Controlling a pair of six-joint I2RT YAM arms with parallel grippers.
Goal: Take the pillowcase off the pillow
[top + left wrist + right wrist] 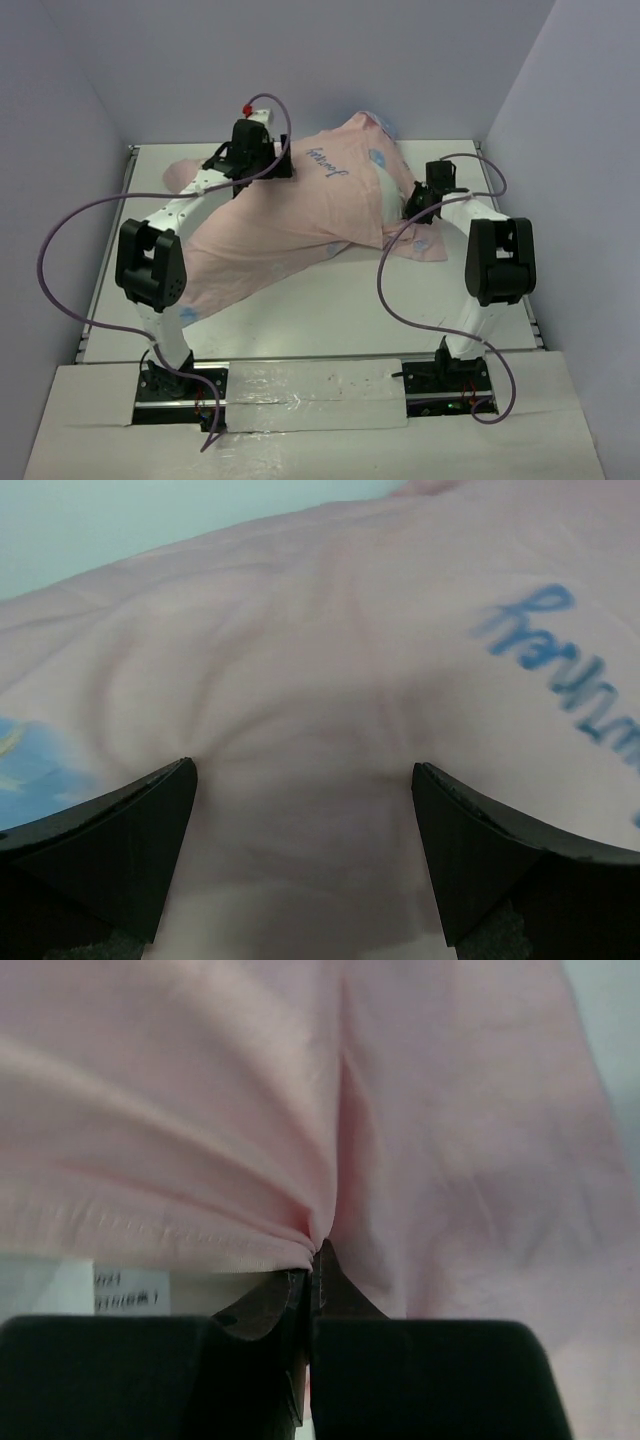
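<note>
Right of centre, right gripper (312, 1260) is pinched tight on pillowcase (300, 220) hem; it drapes mid-frame, pink side up. Left gripper (305, 780) wide apart above: I'd move it right to the pillowcase's open end by the right gripper, then close it there.

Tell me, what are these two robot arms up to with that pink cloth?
They are working on a pink pillowcase that lies bunched across the table. The right gripper is shut on a fold of its fabric near the right side. The left gripper is wide open over the cloth beside the blue writing, gripping nothing yet.
</note>
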